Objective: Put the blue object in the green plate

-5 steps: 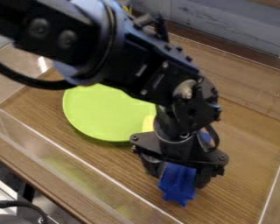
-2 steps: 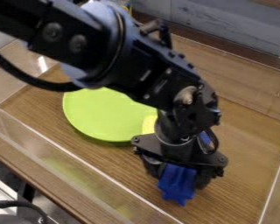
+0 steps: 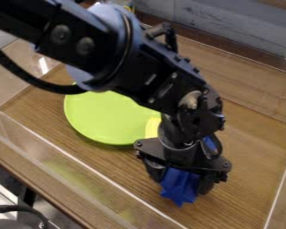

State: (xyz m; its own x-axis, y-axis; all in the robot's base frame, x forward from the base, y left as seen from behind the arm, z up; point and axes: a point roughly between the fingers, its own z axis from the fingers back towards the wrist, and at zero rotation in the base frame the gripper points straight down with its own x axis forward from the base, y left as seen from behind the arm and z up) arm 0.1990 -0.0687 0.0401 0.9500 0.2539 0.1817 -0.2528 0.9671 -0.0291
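Slightly lower and nearer the bottom of the frame now, the black robot arm (image 3: 115, 58) has bent down a little at its upper joints since the earlier frame, while the end effector (image 3: 181, 170) remains over the blue object (image 3: 179, 186) in the lower right of centre. Its jaws stand wide open, one on either side of the blue object, which is not gripped; whether they touch it cannot be told. The blue object lies on the wooden bench (image 3: 97, 165), its upper part hidden by the end effector and its lower end showing beneath. Left of centre, the green plate (image 3: 100, 116) lies on the bench, well apart from the blue object, with its upper edge partly covered by the arm. Between the two, a yellow object (image 3: 152, 128) shows beside the plate's right edge, mostly hidden behind the arm. A black cable (image 3: 26, 79) curves across the upper left.
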